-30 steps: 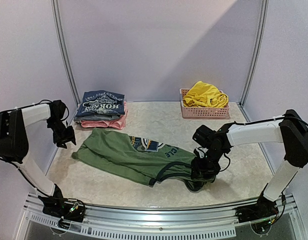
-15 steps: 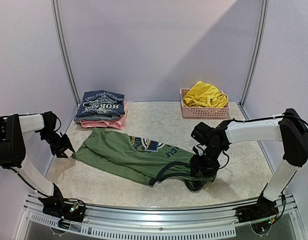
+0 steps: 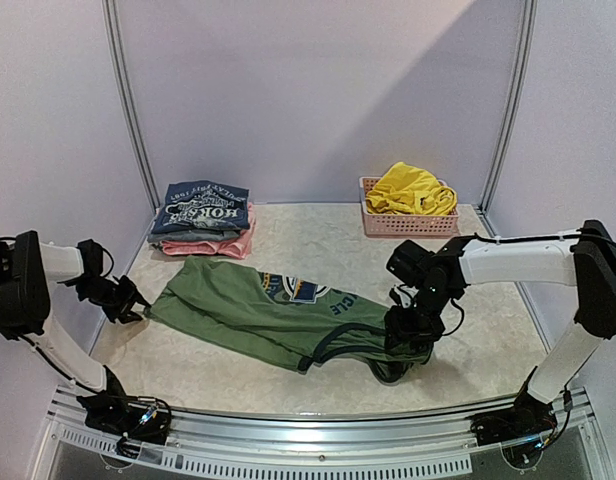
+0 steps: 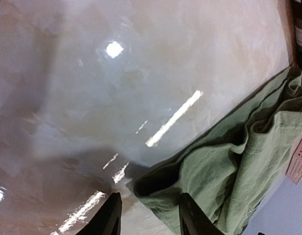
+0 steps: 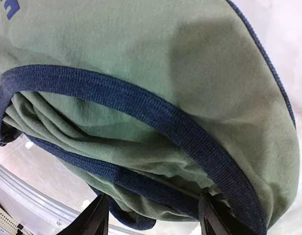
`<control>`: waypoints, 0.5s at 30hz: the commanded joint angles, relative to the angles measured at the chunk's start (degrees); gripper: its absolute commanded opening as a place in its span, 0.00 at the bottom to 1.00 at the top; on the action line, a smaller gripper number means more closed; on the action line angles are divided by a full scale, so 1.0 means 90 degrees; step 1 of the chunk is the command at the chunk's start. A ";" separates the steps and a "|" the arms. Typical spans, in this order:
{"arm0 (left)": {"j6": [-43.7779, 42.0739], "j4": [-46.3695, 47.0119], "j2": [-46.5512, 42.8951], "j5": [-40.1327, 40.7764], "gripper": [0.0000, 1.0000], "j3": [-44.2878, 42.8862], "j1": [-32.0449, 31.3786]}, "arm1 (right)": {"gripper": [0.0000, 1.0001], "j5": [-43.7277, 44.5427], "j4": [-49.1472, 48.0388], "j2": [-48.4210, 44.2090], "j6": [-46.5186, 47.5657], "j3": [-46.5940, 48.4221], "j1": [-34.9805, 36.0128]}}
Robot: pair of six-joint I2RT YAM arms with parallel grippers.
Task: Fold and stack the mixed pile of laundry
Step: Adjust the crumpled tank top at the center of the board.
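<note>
- Item, olive-green shirt (image 3: 258, 315): lies flat across the middle of the bench (image 3: 318, 240), logo up. Its hem points to the left and its dark-trimmed armhole end to the right.
- Item, yellow shorts (image 3: 410, 188): heaped in the pink basket (image 3: 408, 224) at the back right, well apart from both arms.
- Item, folded stack (image 3: 203, 215): sits at the back left, just beyond the shirt's hem.
- Left end effector (image 4: 148, 198): low on the bench with its fingers spread. The hem corner (image 4: 146, 183) lies in the gap, not visibly pinched.
- Right end effector (image 3: 403, 335): down on the armhole end, fingers apart with bunched cloth and dark trim (image 5: 141, 107) filling the space between them — this is not yet a grip on the wad.
- Step in hand, as judged: securing both ends of the shirt so it can be stretched out or given its first fold. The shorts are untouched.
- Next move calls for: the left fingers to pinch the corner through all its layers — then both arms to lift evenly so neither end slips.
</note>
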State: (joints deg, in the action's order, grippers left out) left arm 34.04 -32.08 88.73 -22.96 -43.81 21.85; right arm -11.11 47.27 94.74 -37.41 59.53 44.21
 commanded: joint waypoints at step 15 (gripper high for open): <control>0.0316 0.1017 0.0192 -0.0191 0.00 0.0415 0.0095 | 0.62 -0.0040 0.0053 -0.0454 -0.0280 -0.0107 0.0098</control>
State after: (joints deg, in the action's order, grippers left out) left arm 37.10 -24.62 89.82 -24.03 -40.77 22.33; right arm -11.07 47.79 92.31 -38.79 59.51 44.23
